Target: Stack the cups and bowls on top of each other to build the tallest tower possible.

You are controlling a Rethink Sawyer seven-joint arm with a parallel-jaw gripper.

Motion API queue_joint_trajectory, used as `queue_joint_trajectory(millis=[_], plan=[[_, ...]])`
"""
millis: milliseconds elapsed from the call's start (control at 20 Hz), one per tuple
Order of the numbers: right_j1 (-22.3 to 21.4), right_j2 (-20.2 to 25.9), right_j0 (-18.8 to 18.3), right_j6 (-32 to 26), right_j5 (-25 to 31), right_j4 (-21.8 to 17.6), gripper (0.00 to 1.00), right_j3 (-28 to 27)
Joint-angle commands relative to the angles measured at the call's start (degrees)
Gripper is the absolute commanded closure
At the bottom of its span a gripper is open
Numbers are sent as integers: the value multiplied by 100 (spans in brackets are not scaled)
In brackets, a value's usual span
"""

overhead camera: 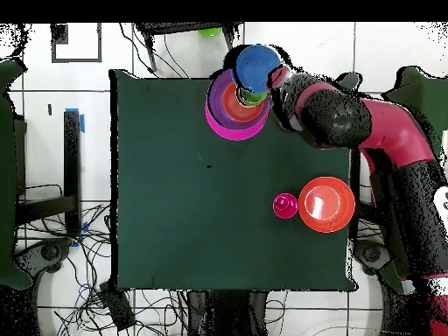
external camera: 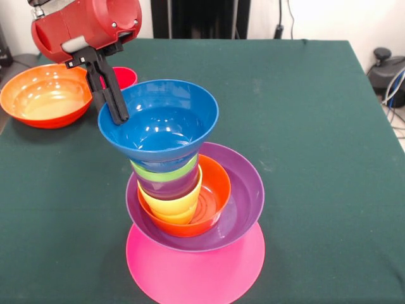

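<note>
The tower stands at the table's near edge. Its base is the upturned pink bowl (external camera: 196, 269), which carries the purple bowl (external camera: 240, 202) and the small orange bowl (external camera: 215, 190). In that sit the yellow cup (external camera: 169, 206), the purple cup (external camera: 168, 187) and the light green cup (external camera: 163, 171). The small blue bowl (external camera: 161, 120) sits tilted on top. My gripper (external camera: 118, 115) is shut on the blue bowl's left rim. In the overhead view, the gripper (overhead camera: 278, 80) is beside the blue bowl (overhead camera: 256, 66). The red cup (external camera: 124, 76) stands behind the gripper.
The large orange bowl (external camera: 45, 95) lies upright at the far left of the table, with the red cup next to it. Both also show in the overhead view, the bowl (overhead camera: 326, 204) and the cup (overhead camera: 284, 206). A green thing (overhead camera: 210, 32) lies beyond the table's edge.
</note>
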Motion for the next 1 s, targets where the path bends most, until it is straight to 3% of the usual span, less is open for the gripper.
queue_joint_trajectory(millis=[50, 1000], plan=[[120, -168, 80, -1522, 530, -368, 100, -146], [34, -221, 44, -1632, 780, -366, 100, -10]])
